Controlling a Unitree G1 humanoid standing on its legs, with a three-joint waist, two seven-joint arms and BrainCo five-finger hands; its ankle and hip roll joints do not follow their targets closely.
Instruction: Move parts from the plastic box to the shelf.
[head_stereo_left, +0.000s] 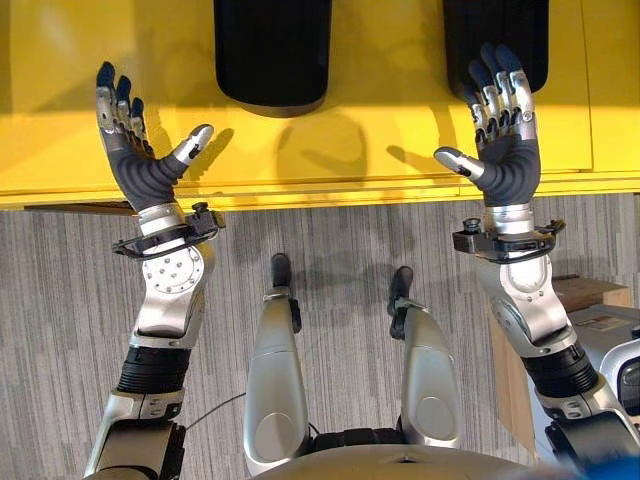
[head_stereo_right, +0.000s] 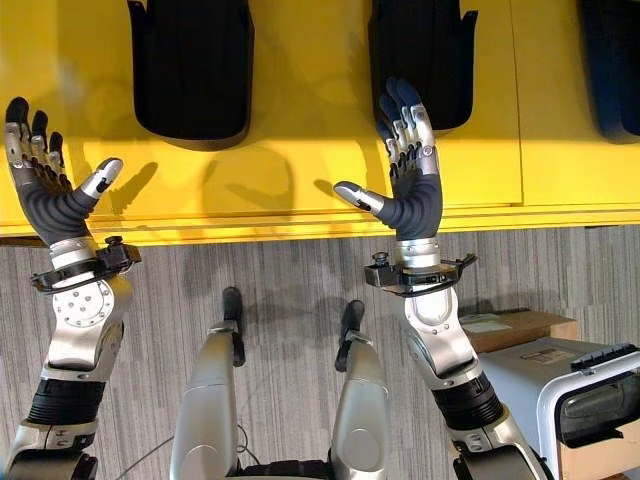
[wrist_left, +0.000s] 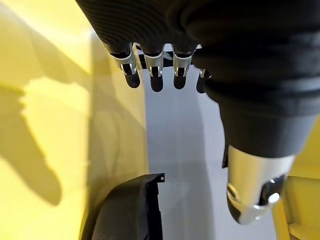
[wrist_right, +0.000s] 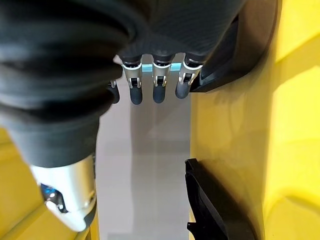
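over the yellow shelf (head_stereo_left: 330, 150), left hand (head_stereo_left: 140, 165) and right hand (head_stereo_left: 505, 160) (both empty, fingers straight)

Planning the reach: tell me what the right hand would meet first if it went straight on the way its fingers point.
Probably the black part: the right hand, open, points at it over the yellow surface. Depth is unclear.

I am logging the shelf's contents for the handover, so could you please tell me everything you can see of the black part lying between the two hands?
The black part looks like matt moulded plastic, a broad shell with straight sides and a rounded near edge. It lies flat on the yellow shelf, its far end cut off by the picture. Neither the left hand nor the right hand touches it; both are open and empty, palms down, above the shelf's front edge.
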